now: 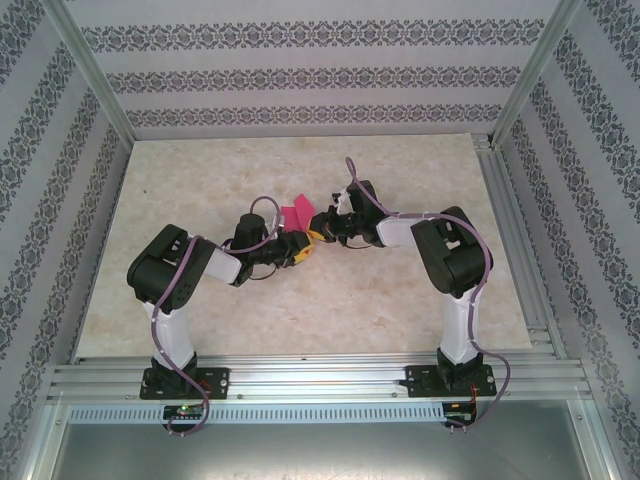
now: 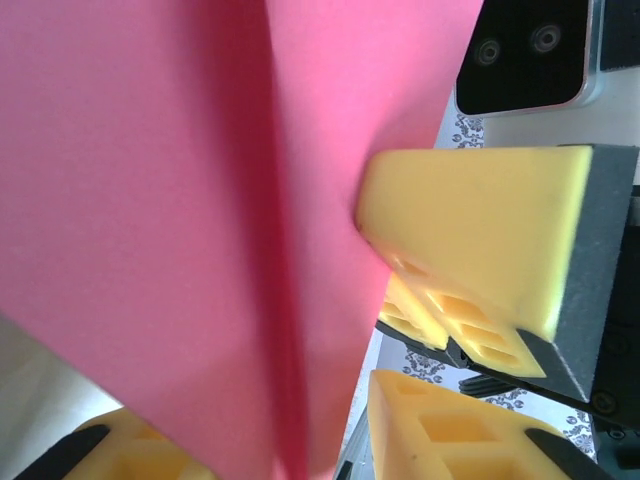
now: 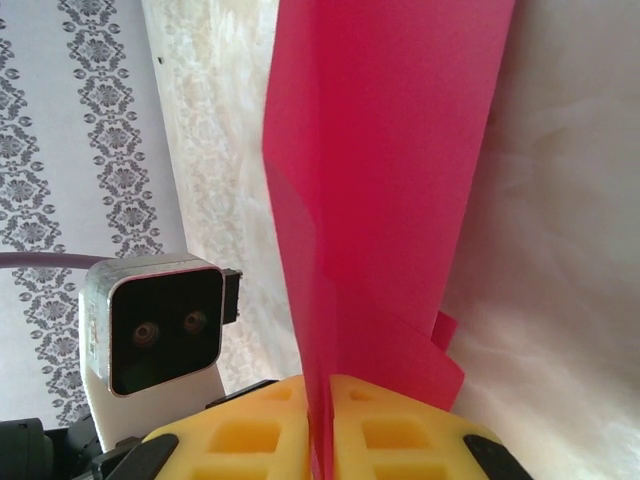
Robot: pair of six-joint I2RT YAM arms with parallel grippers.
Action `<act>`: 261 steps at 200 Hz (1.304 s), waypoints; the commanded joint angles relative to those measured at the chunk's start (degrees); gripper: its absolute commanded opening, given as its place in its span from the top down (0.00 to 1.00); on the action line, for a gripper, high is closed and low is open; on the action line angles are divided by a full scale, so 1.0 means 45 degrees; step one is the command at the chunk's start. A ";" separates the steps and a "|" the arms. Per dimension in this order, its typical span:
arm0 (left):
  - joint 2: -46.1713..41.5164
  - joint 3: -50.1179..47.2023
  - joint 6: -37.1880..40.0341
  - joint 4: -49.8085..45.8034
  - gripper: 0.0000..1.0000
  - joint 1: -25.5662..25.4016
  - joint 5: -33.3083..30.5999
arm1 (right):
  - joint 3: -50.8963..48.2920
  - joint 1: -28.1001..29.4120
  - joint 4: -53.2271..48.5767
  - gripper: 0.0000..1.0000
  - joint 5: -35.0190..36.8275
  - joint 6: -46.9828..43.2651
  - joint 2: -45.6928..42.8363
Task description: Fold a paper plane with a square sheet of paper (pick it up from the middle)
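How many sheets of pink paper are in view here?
1. The sheet of paper, creased, is held up at the scene's centre, pinched in the right end effector. A second one could be hidden behind it.

I am looking at the sheet of paper (image 1: pixel 297 213), plain magenta-pink and already creased. It is standing on edge above the middle of the table (image 1: pixel 400 170) rather than lying flat. In the right wrist view the sheet (image 3: pixel 400 180) is rising away from the right gripper (image 3: pixel 322 405), whose yellow pads are pinching its folded edge between them. A long fold is running up its length, and a small corner is poking out low on the right. In the left wrist view the paper (image 2: pixel 200 200) is showing as two panels meeting at a shadowed crease. Its lower edge is passing between the spread fingers of the left gripper (image 2: pixel 280 435).
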 commanded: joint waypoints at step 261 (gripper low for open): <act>-0.2803 0.7661 1.3317 -2.1322 0.98 -0.3113 -1.3875 | -0.1829 -0.3483 -0.7778 0.64 0.5158 -0.5254 -0.7040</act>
